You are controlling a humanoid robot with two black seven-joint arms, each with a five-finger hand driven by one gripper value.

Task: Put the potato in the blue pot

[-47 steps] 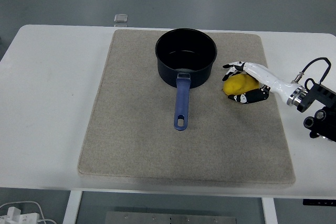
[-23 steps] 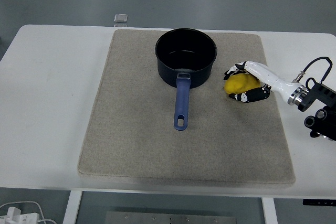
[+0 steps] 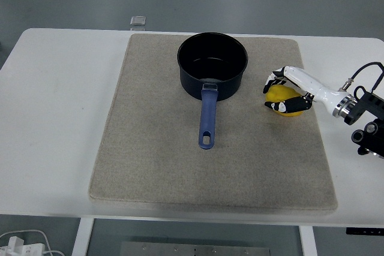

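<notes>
Right hand [image 3: 288, 91] clenched around yellow potato [image 3: 283, 99], beside unlabelled blue pot [image 3: 212, 65].

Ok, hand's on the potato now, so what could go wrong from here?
The right hand wraps the round yellow potato from above and the side only, so it might roll out on lifting. The dark blue pot has tall walls; a low carry could knock its rim or long blue handle.

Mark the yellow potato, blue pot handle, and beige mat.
Yellow potato [image 3: 282, 95], head view, top surface showing between the fingers.
Blue pot handle [image 3: 207, 118], head view, mid-shaft.
Beige mat [image 3: 150, 148], head view, bare left area.
</notes>
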